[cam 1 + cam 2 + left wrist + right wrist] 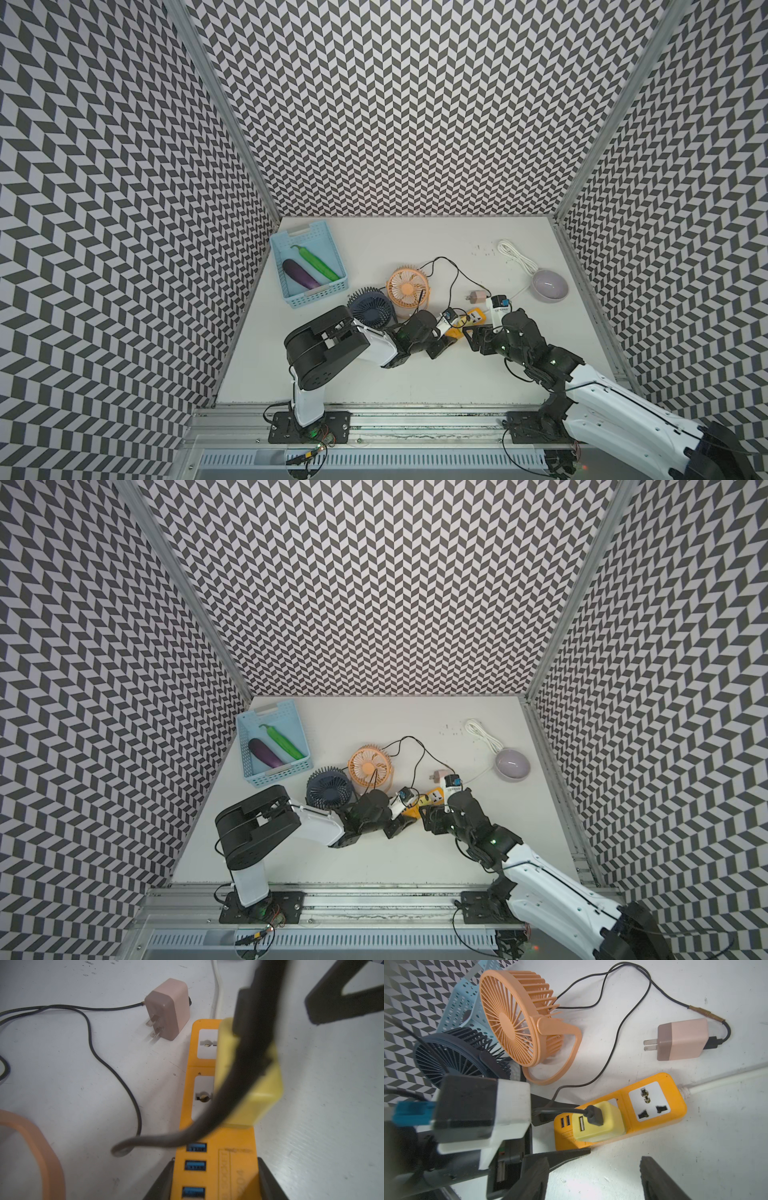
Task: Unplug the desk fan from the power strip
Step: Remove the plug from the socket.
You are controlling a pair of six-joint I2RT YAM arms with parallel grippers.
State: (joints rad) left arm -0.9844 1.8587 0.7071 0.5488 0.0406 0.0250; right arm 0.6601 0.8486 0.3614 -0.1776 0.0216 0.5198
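My left claw [216,1180] pinched the power strip [478,318] at its USB end, its long axis running eight to two o'clock in both top views. My right claw [596,1167] hung spread, with the plugged-in yellow adapter [602,1128] just beside it at eleven o'clock.

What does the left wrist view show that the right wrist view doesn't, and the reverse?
Left wrist only: three blue USB ports on the power strip, not just two. Right wrist only: the navy fan, the blue basket, the orange fan's grille, and the spare USB port on the yellow adapter. Both: the strip, the yellow adapter plugged into it, the unplugged pink adapter, and the left gripper, its fingers clamping the strip's USB end.
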